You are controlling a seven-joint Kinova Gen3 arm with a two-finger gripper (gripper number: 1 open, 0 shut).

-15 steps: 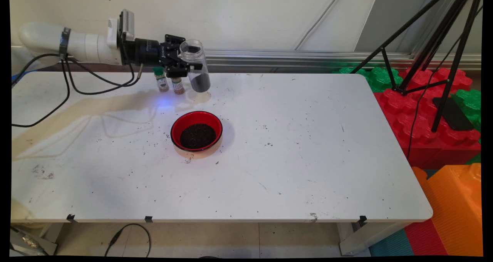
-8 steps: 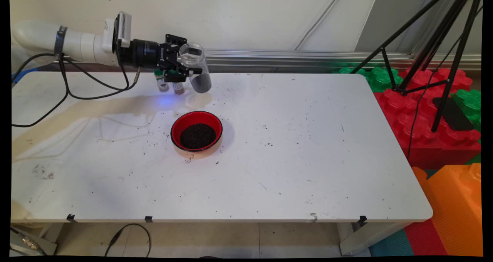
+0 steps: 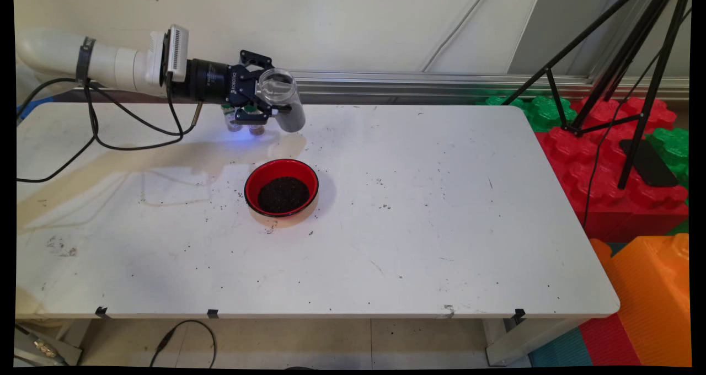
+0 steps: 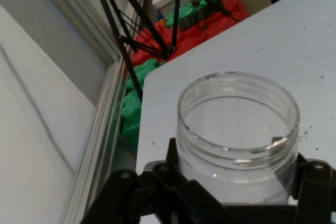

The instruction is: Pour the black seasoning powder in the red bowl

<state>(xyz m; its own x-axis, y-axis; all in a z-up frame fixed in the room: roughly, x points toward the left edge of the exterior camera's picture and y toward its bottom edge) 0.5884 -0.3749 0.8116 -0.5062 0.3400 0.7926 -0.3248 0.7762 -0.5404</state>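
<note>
Main view: gripper [image 3: 271, 100], jaws clenched on clear jar [image 3: 282, 100], lidless, tilted, dark granules in its lower end, above table's [image 3: 430, 209] far side. Two small spice bottles [image 3: 242, 122], apparently, stand behind. Red bowl [image 3: 281, 187] nearer, holding dark granules; grains scattered around.

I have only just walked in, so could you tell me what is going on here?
The claw is shut on a clear jar with dark grains in its bottom, held tilted above the table's far side. Two small spice bottles stand just beneath it. A red bowl of dark grains sits nearer the camera.
</note>
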